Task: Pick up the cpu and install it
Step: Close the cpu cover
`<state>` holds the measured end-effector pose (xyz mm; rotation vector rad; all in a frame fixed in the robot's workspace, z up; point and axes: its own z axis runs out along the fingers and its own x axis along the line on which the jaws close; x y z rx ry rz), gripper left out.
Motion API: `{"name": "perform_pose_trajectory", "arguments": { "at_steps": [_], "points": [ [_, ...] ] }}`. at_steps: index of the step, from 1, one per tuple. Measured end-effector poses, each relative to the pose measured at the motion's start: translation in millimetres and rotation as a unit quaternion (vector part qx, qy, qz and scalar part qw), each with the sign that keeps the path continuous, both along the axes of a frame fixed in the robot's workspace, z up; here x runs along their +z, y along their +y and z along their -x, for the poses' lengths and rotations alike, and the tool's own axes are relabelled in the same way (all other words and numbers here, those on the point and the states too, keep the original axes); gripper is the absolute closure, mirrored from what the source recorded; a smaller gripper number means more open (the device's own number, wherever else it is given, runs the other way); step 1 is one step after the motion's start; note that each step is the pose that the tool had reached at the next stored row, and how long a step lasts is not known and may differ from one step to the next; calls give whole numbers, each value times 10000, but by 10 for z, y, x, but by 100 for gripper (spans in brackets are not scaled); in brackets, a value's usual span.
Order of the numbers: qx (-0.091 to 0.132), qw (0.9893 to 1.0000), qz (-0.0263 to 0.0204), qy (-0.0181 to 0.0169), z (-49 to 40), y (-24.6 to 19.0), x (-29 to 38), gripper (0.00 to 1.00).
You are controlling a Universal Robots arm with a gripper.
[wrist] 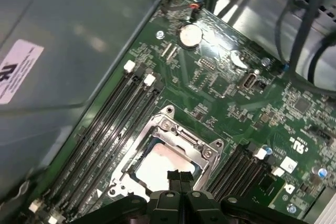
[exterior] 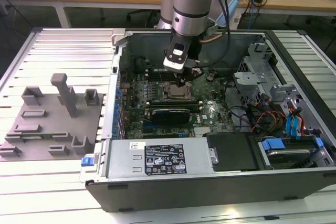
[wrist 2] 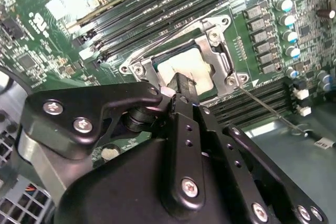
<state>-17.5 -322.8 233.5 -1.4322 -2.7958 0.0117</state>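
Motherboard (wrist: 231, 103) — its socket frame (wrist: 181, 136) rings the cpu (wrist: 157, 163), fingers (wrist: 174, 178) above.

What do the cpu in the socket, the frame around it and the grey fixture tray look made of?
The small square silver-white cpu: probably metal lid, dull pale sheen. The rectangular socket frame: bare metal, bright glints, screw heads. The grey blocky fixture tray: likely plastic, matte, uniform colour.

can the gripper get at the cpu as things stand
Probably yes: the gripper sits above the cpu, whose pale top lies bare inside the socket frame, with nothing between them. The frame rings its edges, so a side grip looks harder.
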Motion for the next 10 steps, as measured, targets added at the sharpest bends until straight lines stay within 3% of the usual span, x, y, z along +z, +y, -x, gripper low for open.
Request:
{"name": "perform_pose_trajectory", "arguments": {
  "at_steps": [5,9,10],
  "points": [
    [446,9990,0,0,0,0,-4,89],
    [773,9970,0,0,0,0,-5,89],
    [891,9960,0,0,0,0,-6,89]
  ]
}}
